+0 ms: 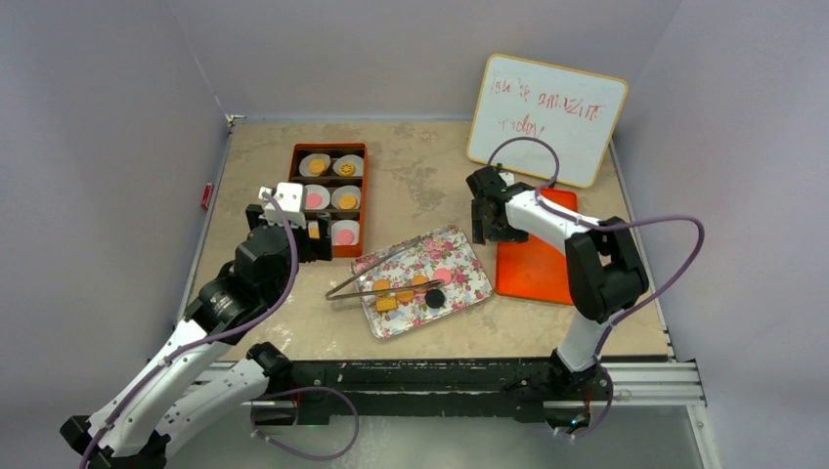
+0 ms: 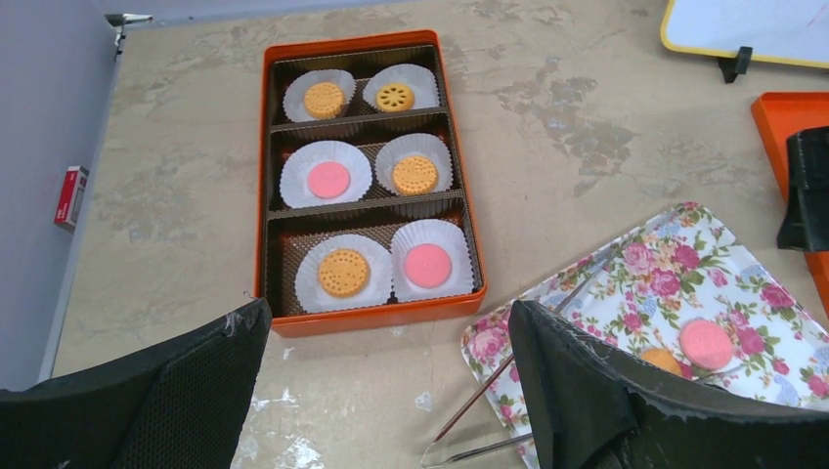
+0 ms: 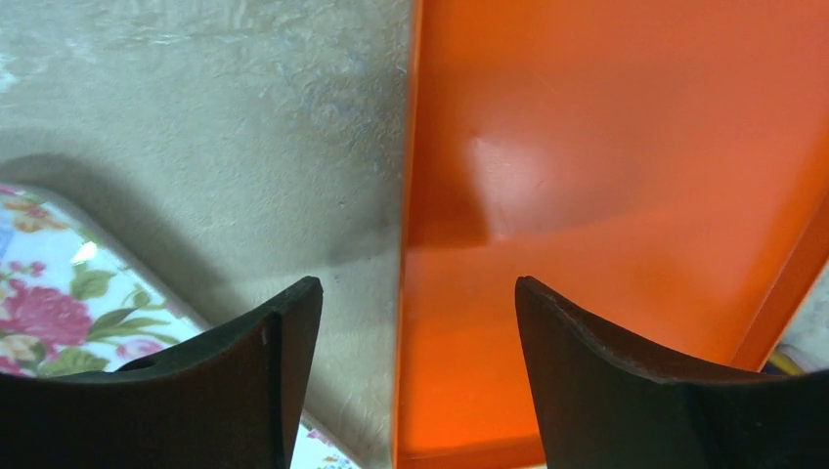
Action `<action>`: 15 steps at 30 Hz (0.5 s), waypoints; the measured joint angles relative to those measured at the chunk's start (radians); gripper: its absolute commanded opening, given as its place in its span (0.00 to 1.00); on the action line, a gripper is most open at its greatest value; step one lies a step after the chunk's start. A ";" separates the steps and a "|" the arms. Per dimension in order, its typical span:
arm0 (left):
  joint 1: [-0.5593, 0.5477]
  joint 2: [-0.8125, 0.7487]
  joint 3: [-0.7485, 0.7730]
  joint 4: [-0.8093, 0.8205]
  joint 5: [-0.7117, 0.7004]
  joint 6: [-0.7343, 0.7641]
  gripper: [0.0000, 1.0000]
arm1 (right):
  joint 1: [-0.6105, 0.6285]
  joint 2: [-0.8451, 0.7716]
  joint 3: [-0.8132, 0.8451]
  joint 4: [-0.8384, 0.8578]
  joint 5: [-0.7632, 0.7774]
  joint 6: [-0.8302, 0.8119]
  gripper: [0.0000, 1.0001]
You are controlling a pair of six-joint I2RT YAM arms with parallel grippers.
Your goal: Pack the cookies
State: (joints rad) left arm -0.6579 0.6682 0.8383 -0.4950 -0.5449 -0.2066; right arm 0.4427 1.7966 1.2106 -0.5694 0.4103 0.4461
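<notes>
Mottled tan desk (image 1: 420, 176) before me carries: orange box (image 1: 293, 200) at left, floral tray (image 1: 459, 256) centre, flat orange lid (image 1: 533, 269) right, whiteboard (image 1: 552, 112) standing behind.

Soft even light, sharp focus, pale glare on the orange tray (image 3: 508, 181).

In the left wrist view, the floral tray (image 2: 684, 283) runs off the right and bottom edges. The right finger of the left tool (image 2: 389, 327) covers the tray's near part, half of an orange cookie (image 2: 663, 360) and part of the tongs (image 2: 479, 394). The whiteboard (image 2: 753, 29) and orange lid (image 2: 782, 122) are cropped too. From above, the whiteboard's red writing is scrawled but mostly readable. The small red item (image 2: 70, 195) at the left edge of the surface (image 2: 587, 127) cannot be identified.
</notes>
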 measured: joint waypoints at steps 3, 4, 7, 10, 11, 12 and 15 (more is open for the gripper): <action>0.010 -0.012 -0.004 0.001 0.035 0.001 0.91 | -0.028 0.031 0.001 0.007 -0.039 -0.002 0.71; 0.015 -0.020 -0.007 0.004 0.044 0.001 0.91 | -0.043 0.037 0.001 0.011 -0.058 -0.002 0.71; 0.026 -0.041 -0.016 0.010 0.071 0.002 0.93 | -0.084 0.048 0.001 0.029 -0.104 -0.002 0.71; 0.037 -0.061 -0.019 0.018 0.109 0.008 0.94 | -0.112 0.050 0.001 0.047 -0.140 -0.002 0.71; 0.040 -0.068 -0.020 0.023 0.123 0.008 0.94 | -0.118 0.052 0.001 0.052 -0.146 -0.002 0.71; 0.044 -0.072 -0.020 0.027 0.134 0.008 0.94 | -0.122 0.055 0.002 0.055 -0.152 -0.002 0.71; 0.053 -0.084 -0.026 0.040 0.159 0.008 0.95 | -0.125 0.066 0.016 0.057 -0.168 -0.002 0.71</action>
State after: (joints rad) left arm -0.6048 0.5838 0.8124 -0.4545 -0.3859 -0.1982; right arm 0.3180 1.8629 1.2263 -0.5121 0.2420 0.4446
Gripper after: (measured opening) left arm 0.942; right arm 0.714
